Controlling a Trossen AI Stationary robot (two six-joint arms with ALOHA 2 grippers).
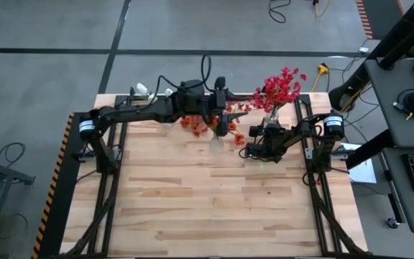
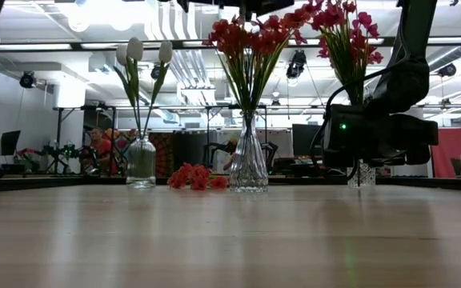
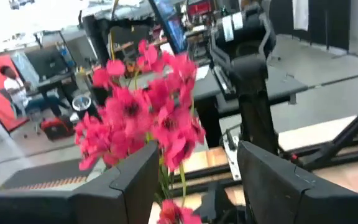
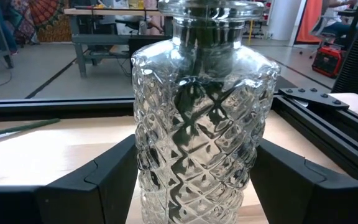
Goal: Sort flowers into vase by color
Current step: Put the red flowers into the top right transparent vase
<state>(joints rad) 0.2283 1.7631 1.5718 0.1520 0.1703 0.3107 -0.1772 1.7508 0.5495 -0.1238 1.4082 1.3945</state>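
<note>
A cut-glass vase (image 4: 197, 112) with crimson flowers (image 1: 282, 86) stands upright at the table's far right, and my right gripper (image 4: 194, 180) is shut on it. High above the table my left gripper (image 3: 197, 168) points level toward those crimson blooms (image 3: 148, 112). It is open, with the blooms just beyond its fingertips and nothing between its fingers. A fluted clear vase (image 2: 248, 164) at the middle holds red-orange flowers (image 2: 246, 40). More orange flowers (image 2: 194, 178) lie on the table beside it. A small bottle vase (image 2: 141, 160) holds white flowers (image 2: 134, 50). My right gripper holds the cut-glass vase by its lower body, one finger against each opposite side wall (image 4: 143, 168). The fingers (image 4: 98, 186) come in level from the table's near side. The vase stands upright with its base (image 2: 362, 181) on the table.
The black frame rail (image 4: 316, 99) runs along the table's far and side edges close to the vases. The near half of the wooden table (image 1: 214, 208) is bare wood. A person (image 3: 14, 87) sits in the room beyond the table.
</note>
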